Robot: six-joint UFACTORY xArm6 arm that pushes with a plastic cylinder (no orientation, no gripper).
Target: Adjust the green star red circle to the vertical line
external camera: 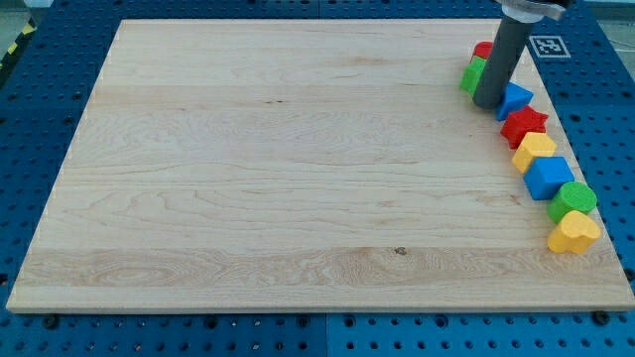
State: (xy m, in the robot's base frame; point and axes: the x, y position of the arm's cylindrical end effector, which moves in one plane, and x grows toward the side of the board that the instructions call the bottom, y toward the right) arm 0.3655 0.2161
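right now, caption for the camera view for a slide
My tip rests beside a green block atop a block column along the wooden board's right edge.

Looking like a robotics lab or test bench, not a home. A pale wooden board [298, 169] is lying flat on a blue perforated metal table [30, 149] with a regular grid of mounting holes, typical of lab bench plates. A black-and-white fiducial marker tag [548, 46] is sitting at the far right, just beyond the board's edge. Yellow-black hazard tape [18, 42] is showing at the far left corner. A dark rod [501, 59] is coming down at the far right among small coloured blocks [541, 149], pointing to a manipulation experiment setup.
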